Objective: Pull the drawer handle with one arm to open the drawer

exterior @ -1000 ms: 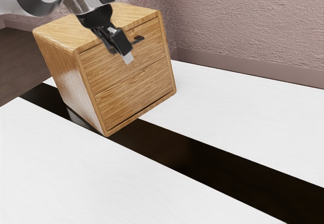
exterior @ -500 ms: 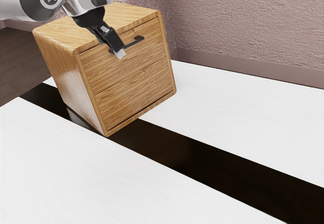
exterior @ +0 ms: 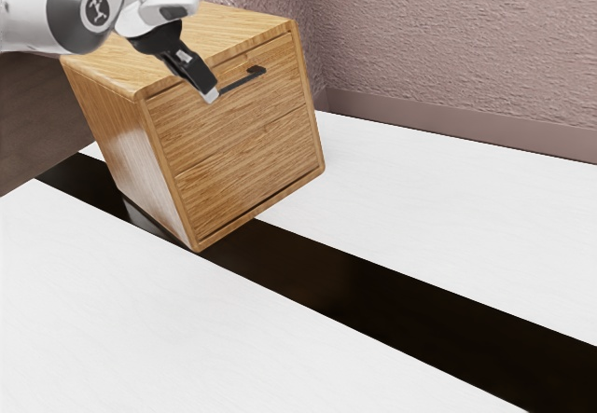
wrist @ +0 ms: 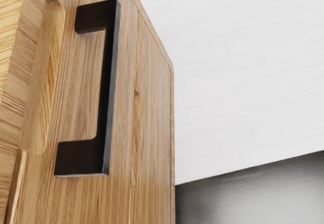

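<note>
Arm [exterior: 84, 3]: is reaching in from the exterior view's upper left, over the top of the wooden cabinet [exterior: 121, 133].
Gripper [exterior: 210, 89]: is pointing down at the cabinet's front top edge, its tip hanging just beside the near end of the handle [exterior: 244, 76]; I cannot tell whether it is released or clenched.
Handle: a black bar, lying just beyond the hand toward the exterior view's right; in the wrist view the handle [wrist: 104, 82] is showing from end to end in front of the hand, standing off the wood beside a shallow recess.
Upper drawer [exterior: 252, 105]: is sitting level with the lower drawer [exterior: 242, 175] below the hand.
Table [exterior: 438, 199]: white, stretching away beyond the hand, with a dark gap [exterior: 373, 301] running across it under the cabinet.
Wall [exterior: 448, 31]: pinkish and rough, standing well beyond the hand.
</note>
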Action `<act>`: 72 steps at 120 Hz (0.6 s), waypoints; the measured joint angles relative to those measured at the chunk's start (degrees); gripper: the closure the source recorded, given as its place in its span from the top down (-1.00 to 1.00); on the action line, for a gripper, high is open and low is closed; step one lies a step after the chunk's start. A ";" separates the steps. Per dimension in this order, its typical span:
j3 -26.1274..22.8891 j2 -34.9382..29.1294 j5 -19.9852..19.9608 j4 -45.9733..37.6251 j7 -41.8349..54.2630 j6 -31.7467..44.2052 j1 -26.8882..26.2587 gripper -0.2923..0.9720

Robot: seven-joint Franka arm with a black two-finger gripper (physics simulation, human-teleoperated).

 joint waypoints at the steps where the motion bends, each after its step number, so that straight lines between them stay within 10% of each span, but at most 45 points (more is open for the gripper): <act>1: 0.00 0.11 0.00 -0.01 0.02 0.08 0.00 0.54; 72: 0.42 1.13 -0.47 -2.43 0.91 2.99 0.65 0.54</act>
